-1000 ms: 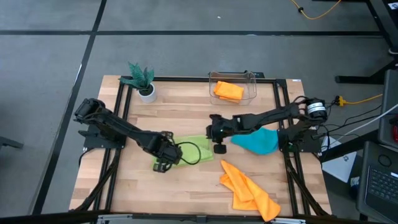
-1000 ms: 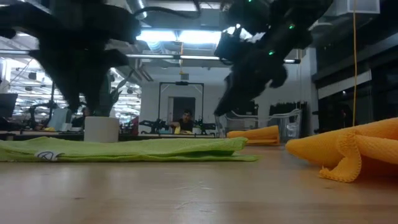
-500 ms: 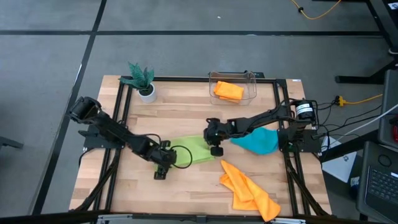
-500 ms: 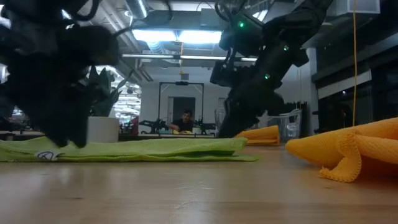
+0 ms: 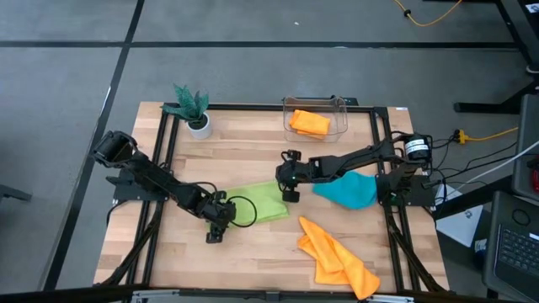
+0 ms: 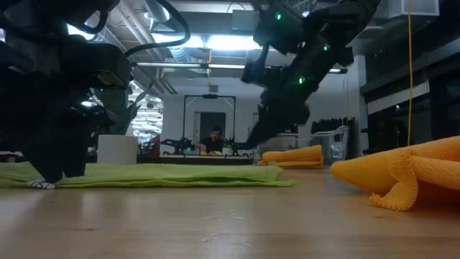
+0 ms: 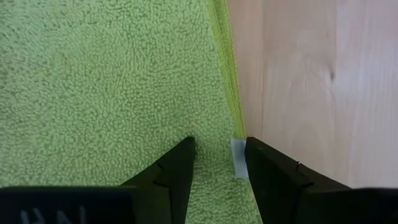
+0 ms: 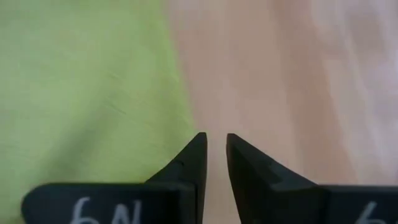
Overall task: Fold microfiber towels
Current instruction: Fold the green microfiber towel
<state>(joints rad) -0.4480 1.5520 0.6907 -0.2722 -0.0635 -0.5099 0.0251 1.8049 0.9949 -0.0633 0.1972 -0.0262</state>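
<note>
Flat lime-green microfiber towel on the wooden table: left gripper, jaws apart, straddles one towel edge; right gripper, jaws narrowly parted, hovers at the opposite edge.

From up top my bench is light wood planks in a black frame, sitting on grey carpet floor crossed by dark seams. A yellow cable runs off the right side near some equipment. Looking level across it, the room behind is a big workshop: bright ceiling lights, exposed ducts, a dark doorway, and a person sitting way back there.
</note>
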